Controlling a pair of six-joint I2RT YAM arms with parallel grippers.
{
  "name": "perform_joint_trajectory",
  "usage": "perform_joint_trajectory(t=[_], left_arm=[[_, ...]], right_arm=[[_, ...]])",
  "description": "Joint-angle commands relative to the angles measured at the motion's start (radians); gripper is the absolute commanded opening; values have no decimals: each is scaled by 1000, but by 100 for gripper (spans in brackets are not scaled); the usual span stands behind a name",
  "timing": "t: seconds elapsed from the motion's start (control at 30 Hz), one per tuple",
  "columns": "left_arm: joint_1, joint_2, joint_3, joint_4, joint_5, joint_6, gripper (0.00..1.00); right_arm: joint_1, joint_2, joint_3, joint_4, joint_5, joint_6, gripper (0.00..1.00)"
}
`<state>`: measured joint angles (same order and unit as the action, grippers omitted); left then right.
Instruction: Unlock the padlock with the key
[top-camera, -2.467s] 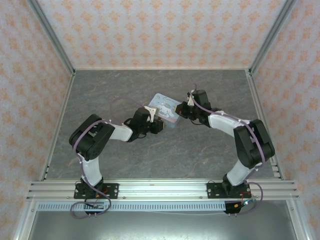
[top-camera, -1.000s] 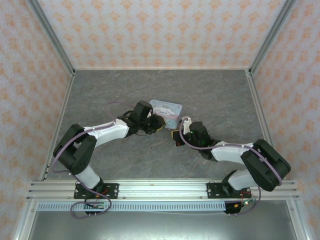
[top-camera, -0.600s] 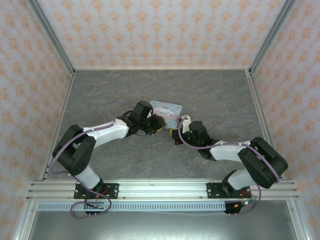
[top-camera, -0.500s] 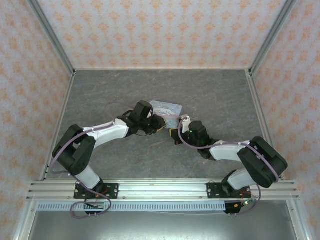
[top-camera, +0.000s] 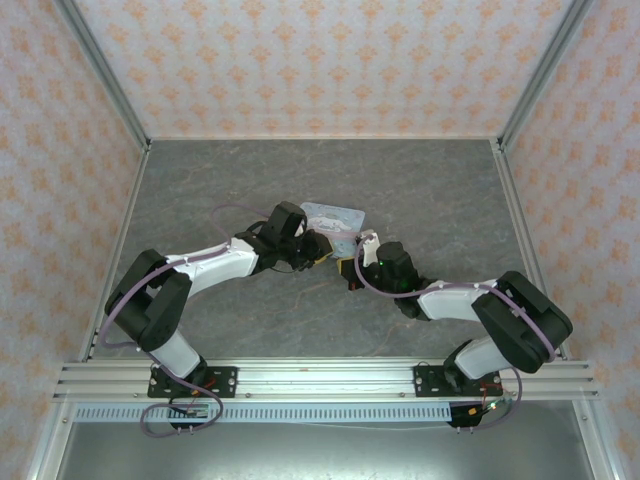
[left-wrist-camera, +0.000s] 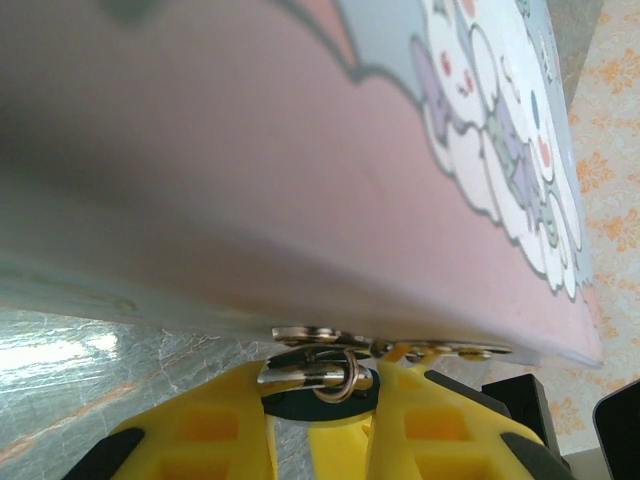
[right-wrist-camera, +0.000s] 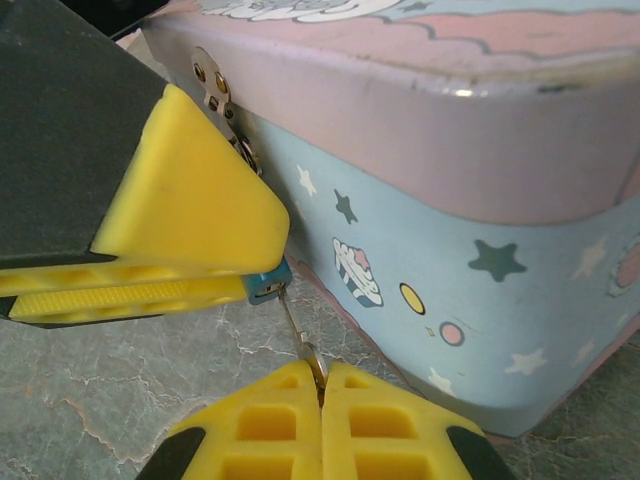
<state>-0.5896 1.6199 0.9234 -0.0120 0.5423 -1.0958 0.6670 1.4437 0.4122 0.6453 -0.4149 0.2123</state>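
Overhead, we see the left gripper (top-camera: 321, 250) and right gripper (top-camera: 349, 270) close together beside the light blue cartoon-printed tin box (top-camera: 335, 214). At our left wrist, yellow fingers (left-wrist-camera: 200, 430) clamp the tiny teal-blue padlock (left-wrist-camera: 300, 400) under the metal hasp (left-wrist-camera: 400, 349). At our right wrist, the jaws pinch the thin silvery key (right-wrist-camera: 297, 330), its tip at the padlock.

The top external camera looks steeply down from high behind the near edge of the table (top-camera: 200, 190), far enough to take in all of it. Both wrist cameras sit low and very close to the tin (right-wrist-camera: 450, 200), each on its own arm's side, sharing its hasp (right-wrist-camera: 212, 80) and the padlock (right-wrist-camera: 268, 286).
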Motion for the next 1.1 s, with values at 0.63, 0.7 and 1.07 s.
perform_joint_trajectory(t=[0.63, 0.7, 1.07], left_arm=[[-7, -9, 50, -27, 12, -4, 12], [-8, -9, 51, -28, 13, -4, 12], [-12, -16, 48, -36, 15, -4, 12]], right_arm=[[6, -51, -28, 63, 22, 10, 0], [6, -51, -26, 63, 27, 11, 0], [7, -12, -1, 82, 20, 9, 0]])
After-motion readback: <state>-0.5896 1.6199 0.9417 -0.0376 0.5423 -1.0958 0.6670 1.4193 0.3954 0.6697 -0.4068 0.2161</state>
